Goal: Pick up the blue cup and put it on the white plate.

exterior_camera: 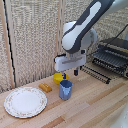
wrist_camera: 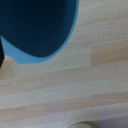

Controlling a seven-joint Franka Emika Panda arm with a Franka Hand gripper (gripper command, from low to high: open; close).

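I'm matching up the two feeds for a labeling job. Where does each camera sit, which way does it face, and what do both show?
Exterior view: off the arm, looking slightly down across the wooden table at the gripper just above the blue cup, the white plate and a yellow dish; the white arm shows.
Wrist view: on the wrist, facing down at the cup; a dark edge, perhaps a finger.
Shared: the cup and table.

Blue cup [exterior_camera: 65, 90], off-white plate [exterior_camera: 25, 102] with a faint speckled rim, yellow dish [exterior_camera: 59, 78], pale striped wood surface [exterior_camera: 95, 102].
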